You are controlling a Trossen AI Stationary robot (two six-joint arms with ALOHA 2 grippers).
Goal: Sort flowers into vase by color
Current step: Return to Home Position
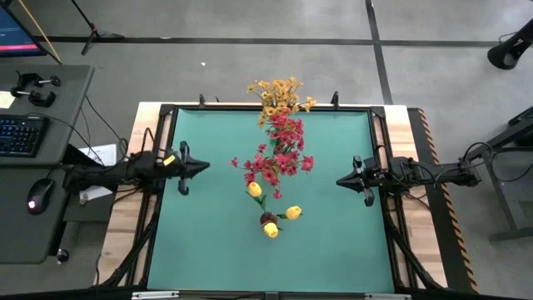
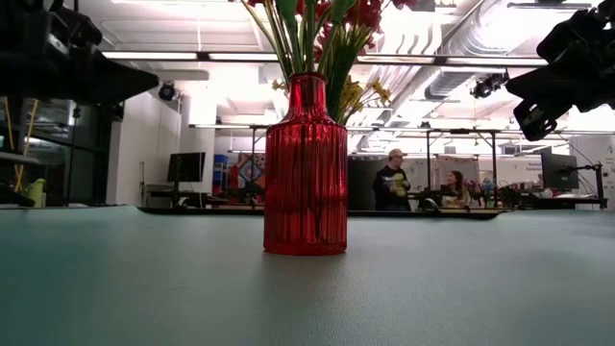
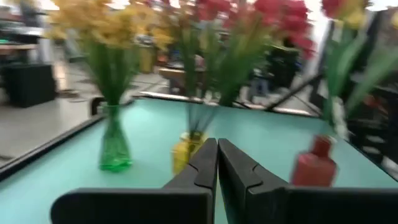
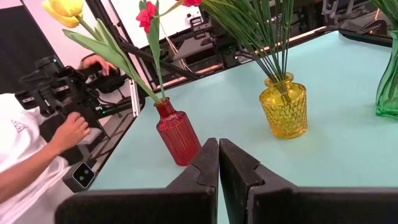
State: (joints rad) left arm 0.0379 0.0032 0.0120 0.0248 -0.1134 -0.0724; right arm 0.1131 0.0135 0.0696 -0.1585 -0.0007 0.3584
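At mid-table the flowers [image 1: 279, 154] are all lodged in green vase [image 3: 114, 140], yellow vase [image 4: 283, 107] and red vase [image 2: 306, 163]; sorting is judged done; left gripper [image 1: 201, 167] and right gripper [image 1: 341, 179] are seen aside, pinched together, empty

Three vases: red vase [image 4: 178, 140], yellow vase [image 4: 283, 109] right of centre, green vase [image 4: 387, 93] at the right edge. Three yellow buds [image 1: 254, 190], centre of the high view. Two grippers: left gripper [image 1: 202, 167], right gripper [image 1: 340, 180]. Two people [image 2: 391, 183], right of centre in the low view.
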